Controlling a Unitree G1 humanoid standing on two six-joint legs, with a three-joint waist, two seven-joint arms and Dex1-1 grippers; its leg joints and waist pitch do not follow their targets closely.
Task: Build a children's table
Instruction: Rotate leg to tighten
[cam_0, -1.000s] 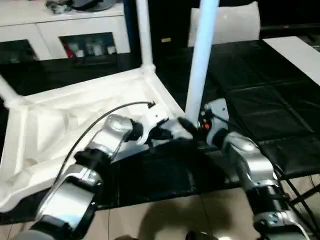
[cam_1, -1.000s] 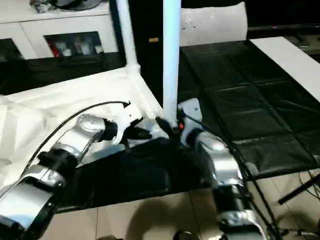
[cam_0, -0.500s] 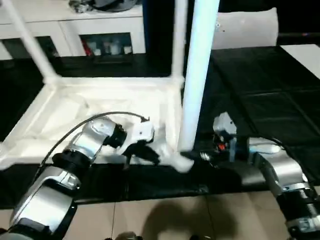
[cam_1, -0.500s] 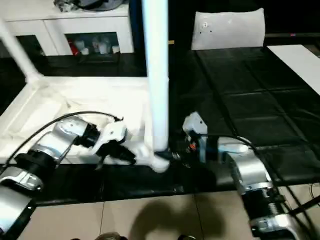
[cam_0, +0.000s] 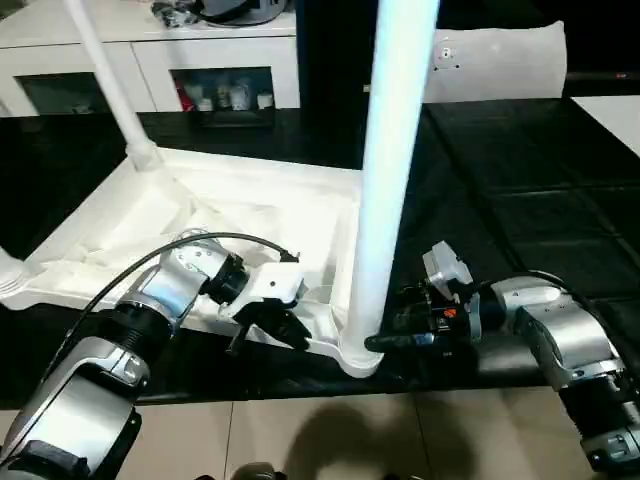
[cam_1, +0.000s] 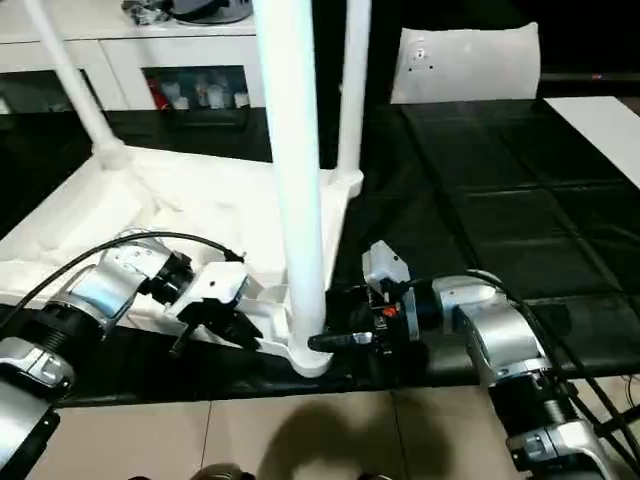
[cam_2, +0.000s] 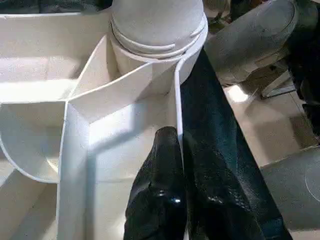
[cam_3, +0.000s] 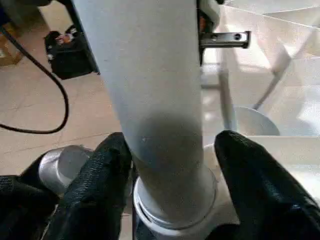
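Upturned white tabletop (cam_0: 210, 215) seen lying across black work table (cam_0: 520, 190), near corner at table's front edge. Far leg (cam_0: 105, 80) seen upright in tabletop's far left corner. Left gripper (cam_2: 172, 165) pressed together, pinching tabletop's thin front rim. Near leg (cam_0: 385, 170) seated upright in near right corner socket. Right gripper (cam_3: 172, 165) spread, fingers (cam_3: 107, 175) placed either side of leg base; firm grip cannot be told.

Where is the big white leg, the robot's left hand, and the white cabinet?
leg (cam_0: 385, 190): left eye view, middle of the near upright tube.
left gripper (cam_2: 172, 145): left wrist view, closed black fingertips over the tabletop's rim.
cabinet (cam_0: 160, 70): left eye view, white front beside the glass door.
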